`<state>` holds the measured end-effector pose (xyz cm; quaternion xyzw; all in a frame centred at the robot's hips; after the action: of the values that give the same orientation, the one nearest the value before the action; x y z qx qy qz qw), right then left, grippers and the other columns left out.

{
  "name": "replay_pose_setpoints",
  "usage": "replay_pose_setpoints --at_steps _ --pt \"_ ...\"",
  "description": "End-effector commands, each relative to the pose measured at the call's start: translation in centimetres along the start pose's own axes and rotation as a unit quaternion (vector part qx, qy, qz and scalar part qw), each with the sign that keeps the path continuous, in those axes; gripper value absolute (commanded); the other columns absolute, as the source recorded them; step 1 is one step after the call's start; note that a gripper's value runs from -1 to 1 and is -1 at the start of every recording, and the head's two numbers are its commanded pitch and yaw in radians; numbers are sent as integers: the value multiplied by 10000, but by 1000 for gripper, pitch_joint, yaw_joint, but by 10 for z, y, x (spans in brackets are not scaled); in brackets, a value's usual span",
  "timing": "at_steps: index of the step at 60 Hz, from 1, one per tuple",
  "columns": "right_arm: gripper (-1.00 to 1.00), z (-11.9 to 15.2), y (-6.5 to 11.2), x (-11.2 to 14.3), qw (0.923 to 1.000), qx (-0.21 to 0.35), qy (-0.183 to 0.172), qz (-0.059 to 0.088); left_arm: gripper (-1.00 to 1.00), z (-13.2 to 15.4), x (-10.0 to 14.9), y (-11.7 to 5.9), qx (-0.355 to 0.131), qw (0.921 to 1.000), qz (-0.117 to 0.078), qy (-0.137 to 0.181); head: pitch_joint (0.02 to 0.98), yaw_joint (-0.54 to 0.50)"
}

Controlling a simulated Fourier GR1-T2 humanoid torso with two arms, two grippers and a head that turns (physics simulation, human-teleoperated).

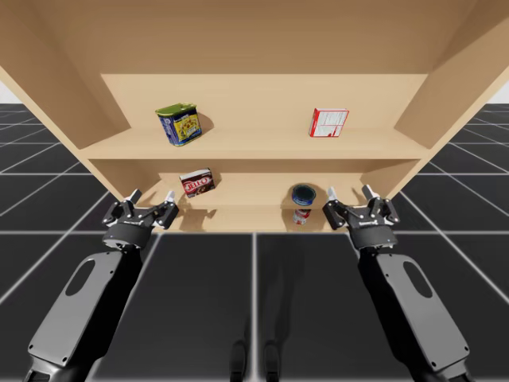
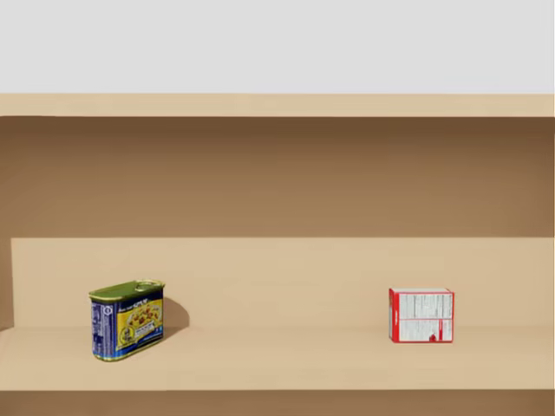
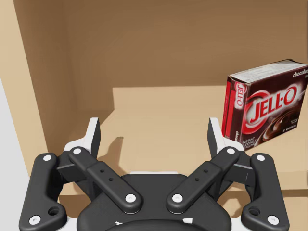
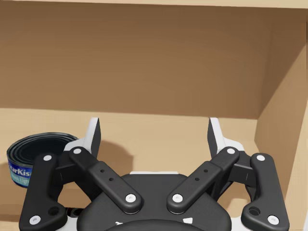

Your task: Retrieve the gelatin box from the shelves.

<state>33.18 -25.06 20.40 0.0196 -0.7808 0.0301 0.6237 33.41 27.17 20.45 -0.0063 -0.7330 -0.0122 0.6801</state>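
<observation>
A red and white box (image 1: pixel 328 122) (image 2: pixel 421 315) stands upright on the upper shelf (image 1: pixel 254 146), right of centre. On the lower shelf (image 1: pixel 246 208) a dark brown and red box (image 1: pixel 196 182) (image 3: pixel 267 113) stands ahead of my left gripper (image 1: pixel 152 196) (image 3: pixel 154 137) and off to its right. That gripper is open at the lower shelf's front left. My right gripper (image 1: pixel 349 192) (image 4: pixel 154 137) is open at the front right with nothing between its fingers.
A blue and yellow rectangular can (image 1: pixel 179 124) (image 2: pixel 127 319) sits on the upper shelf's left. A low round dark blue can (image 1: pixel 303 194) (image 4: pixel 36 159) lies on the lower shelf, just left of my right gripper. The shelf's side walls (image 1: pixel 433 103) close in both ends.
</observation>
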Motion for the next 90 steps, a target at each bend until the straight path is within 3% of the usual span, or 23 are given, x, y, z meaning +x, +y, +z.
replay_pose_setpoints --at_steps 1,10,15,37,48,52,56,61,63,74,79,86,90 --pt "-1000 3 2 1 9996 -218 68 -159 -1000 0 0 0 -4 10000 2 -2 59 -6" --pt "-1000 2 3 2 9999 -98 10 -65 -1000 0 0 0 -15 10000 -6 2 84 -11" --pt "-1000 1 3 0 9999 -58 96 -114 -1000 0 0 -1 -43 10000 -14 18 116 -29" --pt "-1000 0 1 1 9999 -102 34 -73 -1000 0 -1 -3 -127 9999 -66 32 269 -267" --pt "-1000 1 3 3 9999 -67 22 -73 -1000 -1 -1 -4 -123 9999 -70 36 273 -258" --pt "-1000 2 4 5 9999 -46 34 -130 -1000 -1 -1 -4 -115 9999 -64 36 271 -251" --pt "-1000 7 8 15 9995 -9 73 -304 -1000 -1 -1 -4 -111 9999 -60 41 270 -246" --pt "-1000 13 14 28 9999 -61 66 -129 -1000 -1 -1 -4 -110 9999 -58 45 269 -249" --pt "-1000 16 16 34 9998 -3 92 -148 -1000 -1 -1 -4 -108 9999 -60 48 269 -249" --pt "-1000 35 28 77 9998 -152 125 52 -1000 -2 -2 -3 -85 9999 -59 70 267 -252" --pt "-1000 40 34 95 9994 -213 85 264 -1000 -2 -2 -2 -89 9999 -53 69 267 -257" --pt "-1000 46 43 122 9996 -113 3 263 -1000 -2 -2 -2 -88 9999 -44 76 267 -265" --pt "-1000 46 47 133 9992 -153 -66 364 -1000 -2 -2 -2 -83 9999 -43 78 268 -268"
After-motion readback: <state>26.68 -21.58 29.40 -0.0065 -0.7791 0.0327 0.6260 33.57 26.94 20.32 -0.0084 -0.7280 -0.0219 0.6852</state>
